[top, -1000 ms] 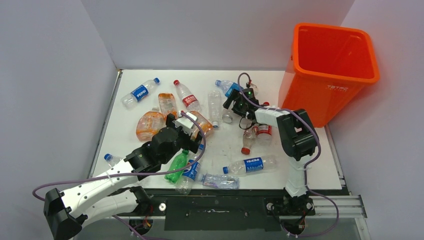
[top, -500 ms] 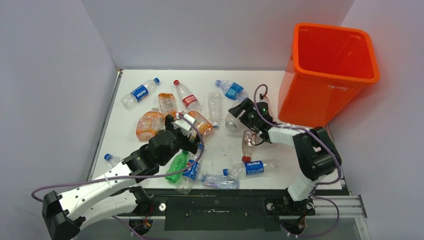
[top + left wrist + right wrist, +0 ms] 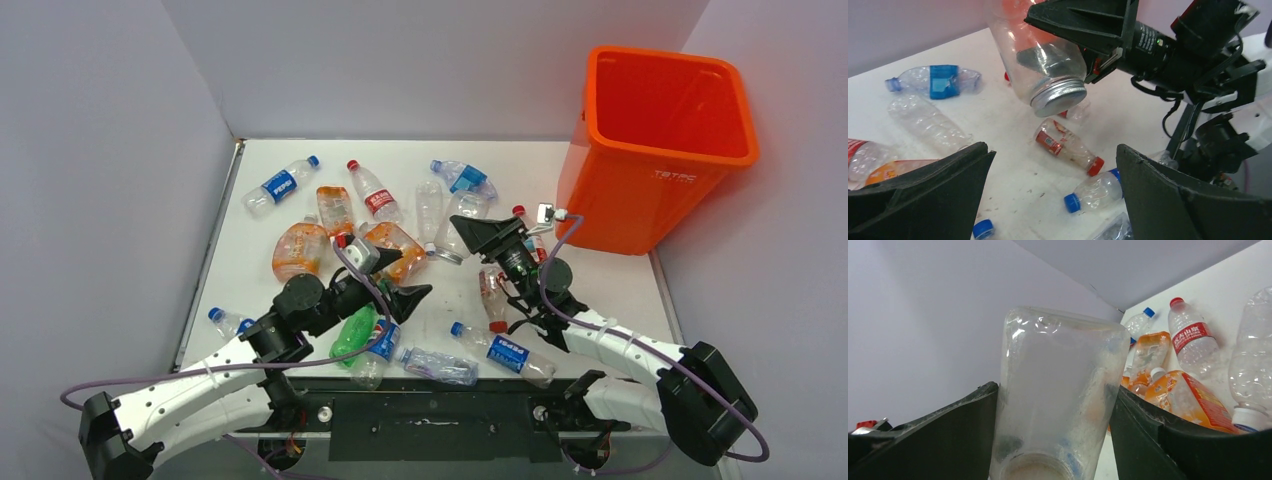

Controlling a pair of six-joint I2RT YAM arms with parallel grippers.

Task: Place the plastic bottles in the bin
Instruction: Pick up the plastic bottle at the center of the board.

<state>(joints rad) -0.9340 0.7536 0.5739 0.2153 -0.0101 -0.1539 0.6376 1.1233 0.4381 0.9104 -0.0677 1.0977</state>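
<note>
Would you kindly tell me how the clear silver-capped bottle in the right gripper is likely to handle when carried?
The clear bottle looks empty, so probably light. Its walls look wrinkled near the right gripper, so it likely flexes. Smooth and tilted cap-down, it might slip if the grip loosens.

White table (image 3: 400, 155), plastic bottles (image 3: 281, 185) strewn on their sides across it, clear and orange-tinted, green bottle (image 3: 352, 338) near front edge
</note>
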